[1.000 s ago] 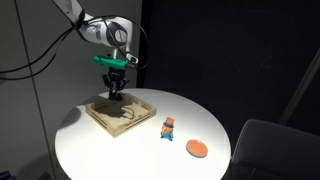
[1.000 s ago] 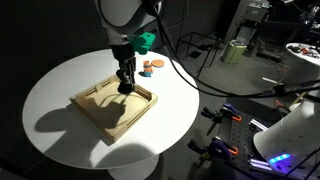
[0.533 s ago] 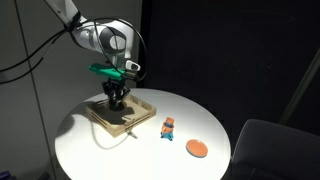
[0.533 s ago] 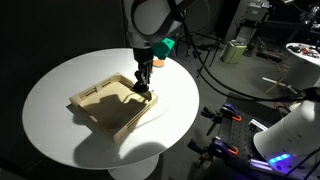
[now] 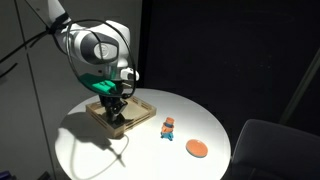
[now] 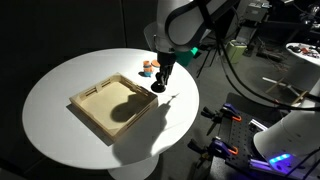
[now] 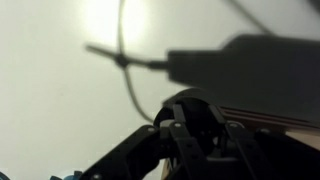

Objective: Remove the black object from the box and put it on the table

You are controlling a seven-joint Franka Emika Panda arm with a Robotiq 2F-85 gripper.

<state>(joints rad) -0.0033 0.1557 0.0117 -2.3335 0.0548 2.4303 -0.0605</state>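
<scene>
The box, a shallow light-wood tray, lies on the round white table; it also shows behind the arm in an exterior view. My gripper is outside the box, just past its corner, low over the table. It is shut on the black object, a dark roundish lump between the fingers in the wrist view. In an exterior view the gripper hangs in front of the box. The box's inside looks empty.
A small orange-and-blue toy and an orange disc lie on the table beyond the box; the disc shows partly behind the gripper. Equipment and cables stand off the table.
My gripper has moved from above the box, over its rim, to above the table beside the box, carrying the black object with it.
</scene>
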